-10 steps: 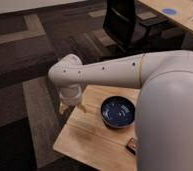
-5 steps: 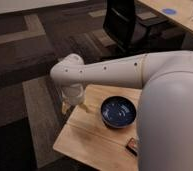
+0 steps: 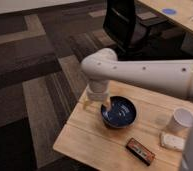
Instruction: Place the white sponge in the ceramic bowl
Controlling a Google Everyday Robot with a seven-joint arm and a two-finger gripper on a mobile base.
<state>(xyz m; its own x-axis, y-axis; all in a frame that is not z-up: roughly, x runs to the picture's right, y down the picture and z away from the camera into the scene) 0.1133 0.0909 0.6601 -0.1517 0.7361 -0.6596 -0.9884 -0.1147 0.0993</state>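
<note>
My gripper point(image 3: 96, 104) hangs pointing down over the table point(image 3: 85, 142), just beside the ceramic bowl point(image 3: 119, 111), on the side away from the white paper cup point(image 3: 181, 119). Jaws stand wide apart w/ nothing between them: one fingertip point(image 3: 85, 103) is out over bare wood, the other is on the bowl's side, whether touching the rim or not, can't tell. Above it my wrist and long white arm point(image 3: 155, 75) run back across the table toward my body

The white sponge point(image 3: 172, 141) isn't w/ me at all. It lies flat well in from the table's edge, well apart from the gripper, beyond the bowl and just beside the cup. A flat black-and-orange item point(image 3: 140, 150) lies between bowl and table edge

Risks as I judge them: the pick isn't done yet, so I've to cross the bowl. Too low a path & a finger clips the rim, shoving the bowl. The cup is so near the sponge that a wide-open approach could tip it. The sponge is soft, so a shallow pinch may squeeze it out
</note>
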